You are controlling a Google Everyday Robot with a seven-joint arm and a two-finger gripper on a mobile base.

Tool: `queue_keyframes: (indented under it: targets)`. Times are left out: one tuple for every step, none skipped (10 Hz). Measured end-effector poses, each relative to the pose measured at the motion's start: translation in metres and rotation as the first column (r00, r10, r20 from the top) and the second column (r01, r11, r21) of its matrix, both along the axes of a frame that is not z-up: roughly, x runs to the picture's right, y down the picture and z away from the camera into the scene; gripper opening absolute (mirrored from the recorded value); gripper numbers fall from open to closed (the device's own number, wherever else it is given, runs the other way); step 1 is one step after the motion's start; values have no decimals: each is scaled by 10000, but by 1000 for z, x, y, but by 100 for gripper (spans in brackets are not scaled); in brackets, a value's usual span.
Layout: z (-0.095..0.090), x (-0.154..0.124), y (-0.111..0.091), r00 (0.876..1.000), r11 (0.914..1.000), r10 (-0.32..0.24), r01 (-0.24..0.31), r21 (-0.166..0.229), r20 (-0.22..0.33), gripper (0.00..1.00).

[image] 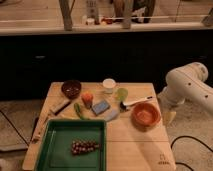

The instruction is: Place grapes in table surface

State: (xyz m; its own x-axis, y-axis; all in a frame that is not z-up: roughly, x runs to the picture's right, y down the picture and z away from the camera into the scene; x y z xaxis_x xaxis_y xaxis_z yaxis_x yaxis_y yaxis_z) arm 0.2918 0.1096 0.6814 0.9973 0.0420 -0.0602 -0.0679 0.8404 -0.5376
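Camera view: we look down on one table surface (135,145) of light tan wood, with a small dark logo mark (163,161) near its right front corner.
Trays: we count one, a green tray (50,150), on the left front part of the top.
Grapes: we count one bunch, the grapes (84,146), dark reddish-purple, lying inside the green tray near its middle and not on the bare wood.
Bowls: we count two, a dark brown bowl (71,89) at the back left and an orange bowl (145,114) at the right, well apart.
Cups: we count two, a white cup (108,85) at the back and a green cup (121,93) just beside it.
Blocks: we count two, a darker blue block (100,107) and a paler blue block (110,115), near each other behind the tray.
Arm: we count one, a white arm (187,85), at the right of the table.
Gripper: we count one gripper (171,118), pointing down at the table's right edge, just beside the orange bowl and well apart from the grapes.
Fingers: spread wide, with nothing between them, and we see them touch nothing.
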Motion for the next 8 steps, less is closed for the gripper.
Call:
queue_keyframes:
  targets:
    - [0,0,0,10000,10000,0,0,1,0,80]
    - [0,0,0,10000,10000,0,0,0,0,80]
    - [0,0,0,10000,10000,0,0,0,0,80]
    - [0,0,0,10000,10000,0,0,0,0,80]
    - [0,-1,1,10000,10000,-29,29,-15,-14,80]
    - [-2,-4,3,9998,9999,-158,158,-20,-82,80]
    - [-3,-18,4,9995,9995,-307,306,-48,-79,80]
    - [-4,-27,4,9990,9990,-435,434,-54,-67,80]
